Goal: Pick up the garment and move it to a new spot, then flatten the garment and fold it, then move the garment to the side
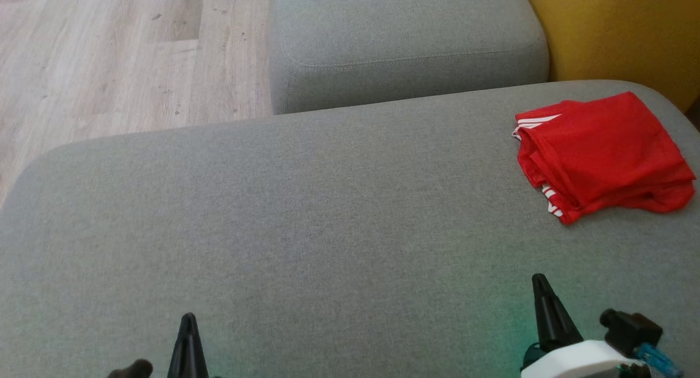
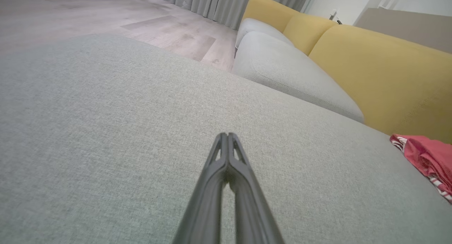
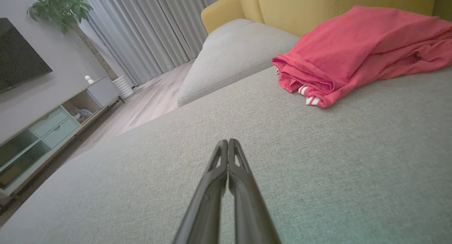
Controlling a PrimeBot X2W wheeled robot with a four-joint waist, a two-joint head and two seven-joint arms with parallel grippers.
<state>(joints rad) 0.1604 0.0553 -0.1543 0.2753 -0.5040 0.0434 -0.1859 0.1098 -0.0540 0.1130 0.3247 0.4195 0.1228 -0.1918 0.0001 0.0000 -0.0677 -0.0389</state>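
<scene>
Head view: the folded red mesh garment with white stripes (image 1: 601, 153) lies at the far right of the grey fabric sofa cushion (image 1: 306, 214). It is ahead of the right gripper (image 1: 539, 282) and well apart from the left gripper (image 1: 188, 319).

Left wrist view: left fingers pressed together, holding nothing; garment (image 2: 427, 157) at the right edge, well apart.

Right wrist view: right fingers together, holding nothing; garment (image 3: 353, 49) ahead and rightward, layered, striped hems at its near corner.
</scene>
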